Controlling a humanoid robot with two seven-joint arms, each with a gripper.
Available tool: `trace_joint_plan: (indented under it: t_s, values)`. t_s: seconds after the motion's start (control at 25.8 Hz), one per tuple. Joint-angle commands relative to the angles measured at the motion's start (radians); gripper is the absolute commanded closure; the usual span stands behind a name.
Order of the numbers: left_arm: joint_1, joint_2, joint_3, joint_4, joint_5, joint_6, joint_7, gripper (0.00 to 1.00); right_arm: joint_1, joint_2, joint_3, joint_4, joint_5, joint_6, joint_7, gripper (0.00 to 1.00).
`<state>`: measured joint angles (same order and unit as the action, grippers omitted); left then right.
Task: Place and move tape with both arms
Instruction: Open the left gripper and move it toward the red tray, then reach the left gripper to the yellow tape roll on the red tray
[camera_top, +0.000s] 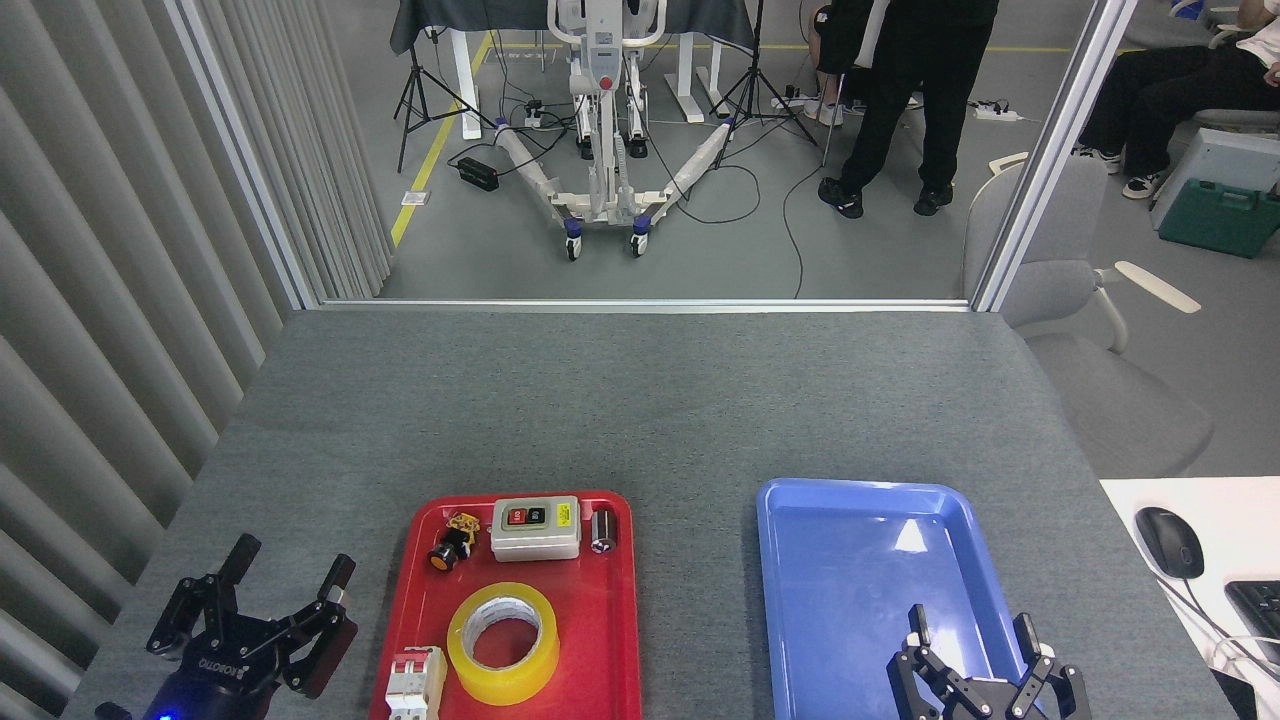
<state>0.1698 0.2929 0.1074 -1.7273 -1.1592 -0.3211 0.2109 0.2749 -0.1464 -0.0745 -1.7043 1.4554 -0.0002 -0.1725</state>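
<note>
Black left gripper is raised by the red tray, fingers spread wide, holding nothing. Right gripper hangs over the near end of the blue tray, fingers also apart and empty. Tape lies flat in the red tray, switch box just behind it. Grey felt table, then a glass wall, with a person standing on the floor beyond.

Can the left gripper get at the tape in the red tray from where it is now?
Probably yes. The left gripper is open beside the red tray, and the tape lies flat with nothing on top. The breaker sits close on the tape's left, so coming down from above looks safer.
</note>
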Motion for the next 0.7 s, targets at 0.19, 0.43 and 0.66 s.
trace_joint_plan:
  t_s: [0.19, 0.43, 0.66]
  values:
    - [-0.065, 0.123, -0.054, 0.011, 0.046, -0.007, 0.033, 0.0, 0.004, -0.007, -0.001, 0.002, 0.0, 0.0, 0.005, 0.0]
    - [-0.069, 0.152, -0.074, 0.008, 0.116, 0.022, 0.03, 0.0, 0.006, -0.012, -0.001, 0.003, -0.001, -0.004, 0.005, 0.0]
    - [-0.088, 0.115, -0.14, 0.006, 0.118, 0.008, 0.027, 0.0, 0.01, -0.018, -0.001, 0.003, -0.001, -0.008, 0.005, 0.0]
